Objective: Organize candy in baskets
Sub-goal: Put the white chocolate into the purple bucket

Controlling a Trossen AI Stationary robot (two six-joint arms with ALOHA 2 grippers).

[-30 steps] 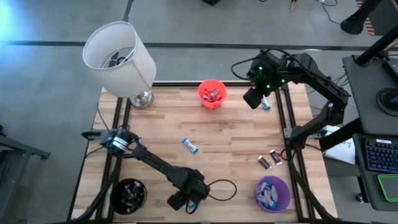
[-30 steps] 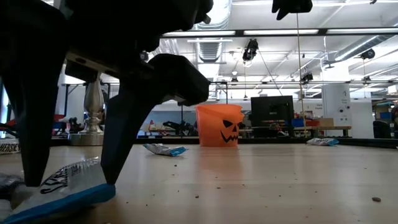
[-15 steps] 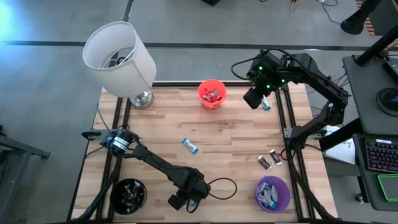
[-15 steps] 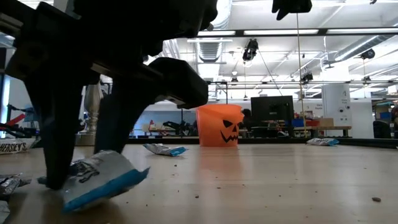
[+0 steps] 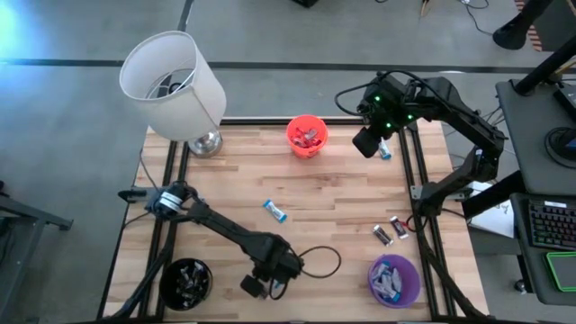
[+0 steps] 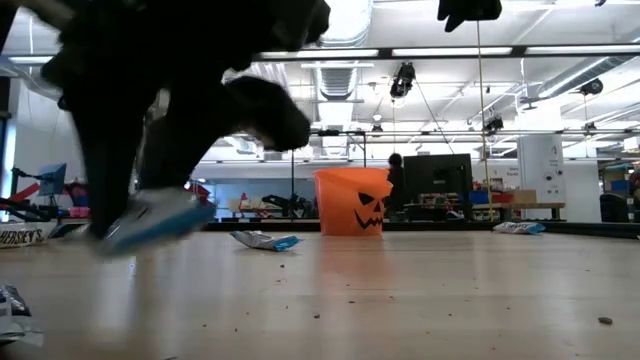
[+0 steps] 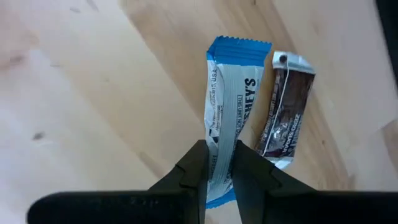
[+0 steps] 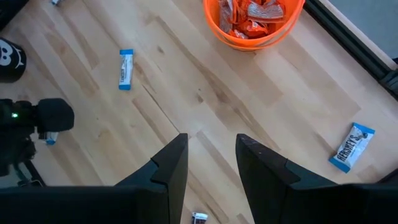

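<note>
Near the table's front edge, my left gripper (image 5: 267,286) is shut on a blue-and-silver candy (image 7: 227,106), which hangs above the wood in the low view (image 6: 155,217). A dark brown candy (image 7: 283,112) lies on the table right beside it. The orange basket (image 5: 306,135) stands at the far edge, the purple basket (image 5: 393,279) at the front right and the black basket (image 5: 186,281) at the front left. My right gripper (image 8: 211,155) hangs open high over the far right corner, holding nothing. My left gripper pinches the blue-and-silver candy between its two fingers by its long sides (image 7: 219,155), near one end. The fingers come from above, pointing steeply down, and lie across the candy. The candy is lifted clear of the table, and most of its length sticks out past the fingertips.
Loose candies lie on the wood: a blue one (image 5: 274,211) mid-table, two dark ones (image 5: 390,231) at the right, and a blue one (image 5: 384,150) in the far right corner. A white lampshade on a silver foot (image 5: 175,85) stands at the far left corner.
My left gripper has shut on the blue-and-silver candy. First one end of the candy tipped up off the table, then the gripper rose and shifted slightly toward the table's far edge, carrying the candy clear of the wood.
</note>
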